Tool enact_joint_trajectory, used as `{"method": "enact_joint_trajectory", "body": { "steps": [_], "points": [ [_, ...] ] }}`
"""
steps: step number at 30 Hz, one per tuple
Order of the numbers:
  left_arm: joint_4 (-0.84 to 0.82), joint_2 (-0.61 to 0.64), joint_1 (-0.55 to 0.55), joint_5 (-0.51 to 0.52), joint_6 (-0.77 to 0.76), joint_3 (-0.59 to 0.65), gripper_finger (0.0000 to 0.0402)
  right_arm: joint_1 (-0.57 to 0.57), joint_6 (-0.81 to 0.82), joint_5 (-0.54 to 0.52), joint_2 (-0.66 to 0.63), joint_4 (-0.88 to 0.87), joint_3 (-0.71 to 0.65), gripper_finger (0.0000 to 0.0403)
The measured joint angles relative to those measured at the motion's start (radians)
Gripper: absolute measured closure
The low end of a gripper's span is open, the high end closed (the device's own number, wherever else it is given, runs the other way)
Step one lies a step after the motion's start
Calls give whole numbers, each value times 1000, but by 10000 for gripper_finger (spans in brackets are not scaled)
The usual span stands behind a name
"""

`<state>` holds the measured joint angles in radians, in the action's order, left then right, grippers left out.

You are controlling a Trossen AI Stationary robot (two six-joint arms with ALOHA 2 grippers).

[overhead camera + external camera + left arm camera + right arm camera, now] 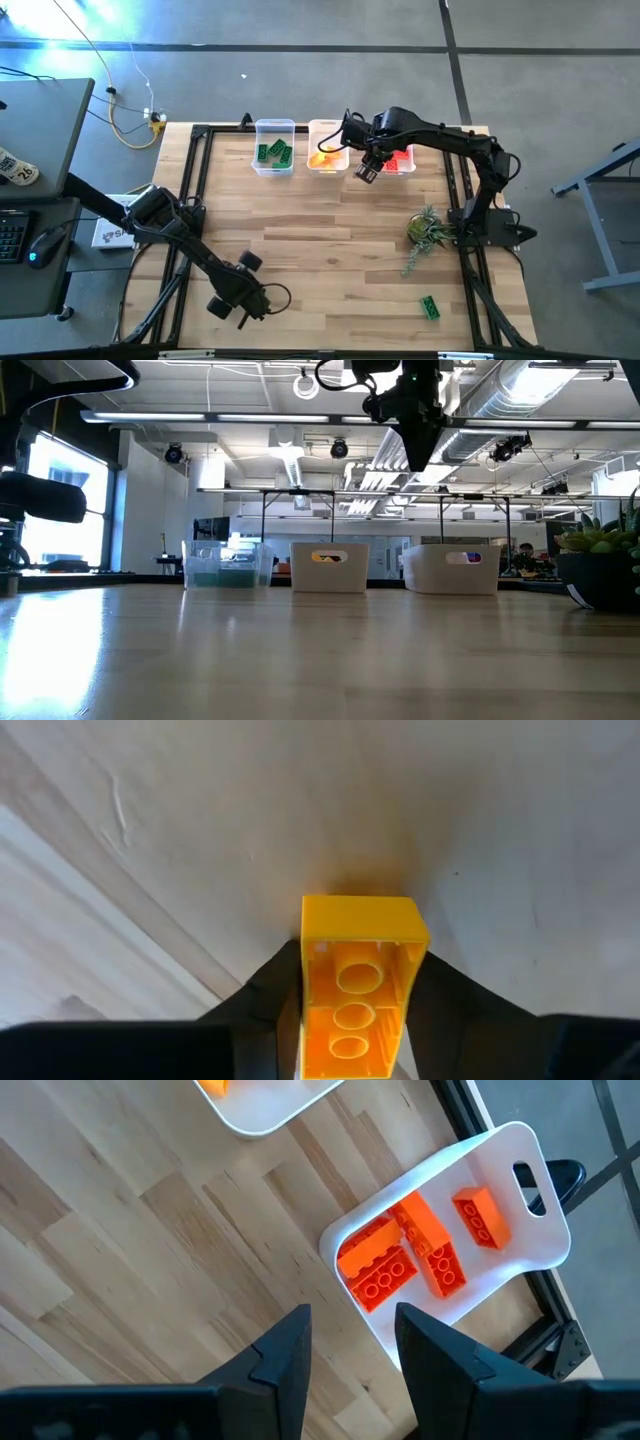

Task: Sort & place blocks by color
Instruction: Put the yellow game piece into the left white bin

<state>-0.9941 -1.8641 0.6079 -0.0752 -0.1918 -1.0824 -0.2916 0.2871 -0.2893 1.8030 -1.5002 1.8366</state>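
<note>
Clamped by its long sides in the left pincer (350,1020) low over the desk's (330,230) near edge, the yellow block (357,985) looks light, rigid, slick; right pincer (350,1345) hangs empty, parted, beside the red bin (520,1155).

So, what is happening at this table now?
The robot sorts toy bricks by color into three bins. The left tool holds a yellow brick near the table's front. The right tool hangs empty above the bin of red bricks. One green brick lies loose on the table.
</note>
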Motion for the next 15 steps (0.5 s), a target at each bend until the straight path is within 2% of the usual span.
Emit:
{"method": "enact_joint_trajectory", "body": {
  "steps": [8, 15],
  "points": [
    [2, 12, -46, -17, -116, 2, 294, 0, -26, 0, 0, 0, 0, 269],
    [1, 89, -147, 63, -207, 3, 294, 0, -41, 2, -1, 0, 0, 270]
  ]
}}
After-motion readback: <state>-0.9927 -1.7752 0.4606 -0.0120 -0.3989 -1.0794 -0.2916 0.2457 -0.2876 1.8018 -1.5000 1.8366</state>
